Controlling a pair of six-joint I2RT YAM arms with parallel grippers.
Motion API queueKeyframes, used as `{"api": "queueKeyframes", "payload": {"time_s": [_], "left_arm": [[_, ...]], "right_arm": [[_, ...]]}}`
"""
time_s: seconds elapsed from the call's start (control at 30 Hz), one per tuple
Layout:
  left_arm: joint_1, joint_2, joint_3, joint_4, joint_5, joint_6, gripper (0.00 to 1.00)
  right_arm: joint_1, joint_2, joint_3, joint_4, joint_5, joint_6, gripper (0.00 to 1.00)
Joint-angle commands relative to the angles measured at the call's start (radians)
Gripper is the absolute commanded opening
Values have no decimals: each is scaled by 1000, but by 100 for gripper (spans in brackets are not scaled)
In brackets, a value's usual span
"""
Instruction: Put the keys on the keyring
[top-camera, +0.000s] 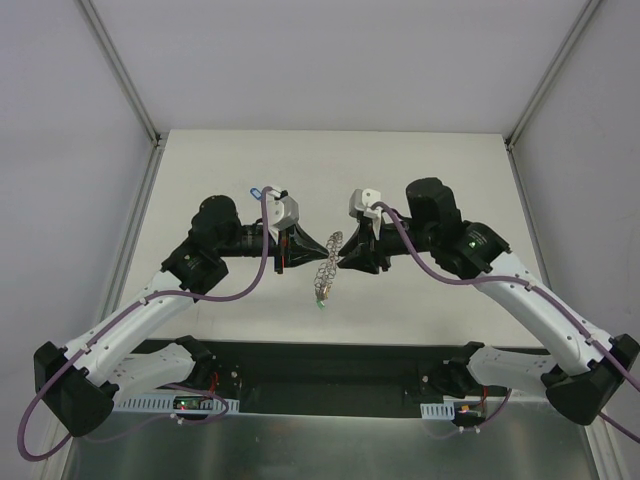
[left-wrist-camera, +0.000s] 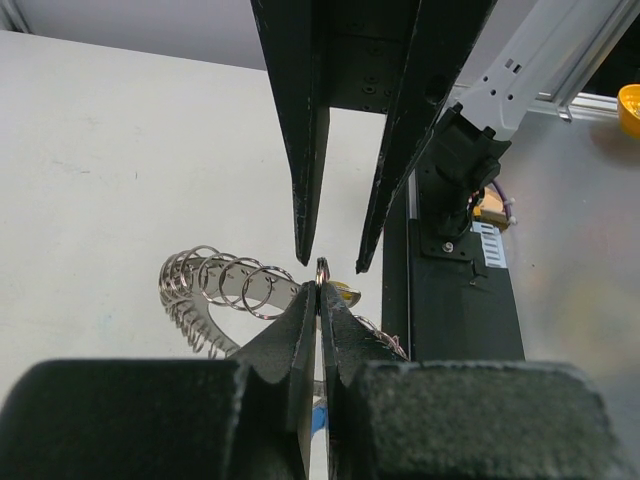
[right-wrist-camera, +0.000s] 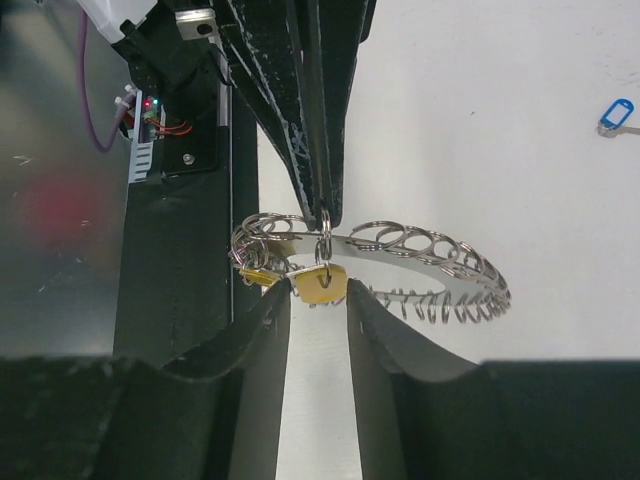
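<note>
Quick colour rundown: the keyring (right-wrist-camera: 400, 255) is flat grey with shiny silver wire loops all along its edge. The keys (right-wrist-camera: 320, 283) on it have tags in yellow and other colours, and the loose key (right-wrist-camera: 617, 113) has a bright blue one. The table (right-wrist-camera: 500, 120) is plain off-white, no pattern. The left gripper (left-wrist-camera: 318, 292) and right gripper (right-wrist-camera: 317, 297) are both matte black, and the left one's fingers (right-wrist-camera: 290, 100) are scuffed with pale flecks. The arms (top-camera: 140, 315) are white with black joints and carry purple cables (right-wrist-camera: 83, 60). The base plate (right-wrist-camera: 180, 260) is black, with a tiny red light (right-wrist-camera: 148, 103) nearby.
</note>
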Motion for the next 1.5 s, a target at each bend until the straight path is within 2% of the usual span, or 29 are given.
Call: {"api": "queueKeyframes", "payload": {"time_s": [0.0, 0.17, 0.27, 0.33, 0.63, 1.03, 1.2, 1.23, 1.27, 1.47], "left_arm": [[-1, -23, 53, 41, 41, 19, 0], [-7, -25, 57, 41, 43, 19, 0], [-10, -31, 57, 49, 43, 20, 0], [-9, -44, 48, 61, 43, 17, 0], [-10, -86, -9, 174, 24, -18, 0], [-10, -106, -75, 197, -5, -43, 0], [-10, -118, -87, 135, -23, -4, 16], [-10, -120, -85, 122, -23, 3, 24], [-10, -120, -84, 112, -26, 16, 27], [-10, -95, -70, 70, -6, 43, 33]], "right_arm": [[-5, 12, 51, 12, -75, -19, 29], [-5, 25, 46, 18, -92, -13, 22], [-5, 31, 38, 28, -92, -6, 8], [-3, 34, 37, 29, -89, -6, 2], [-3, 43, -5, 66, -116, 34, 1], [-5, 23, 26, 57, -100, 34, 1], [-5, 8, 54, -13, -64, -1, 1], [-3, 3, 60, -27, -51, -9, 1], [-3, 3, 73, -40, -46, -25, 1], [1, 21, 101, -113, -17, -62, 1]]}}
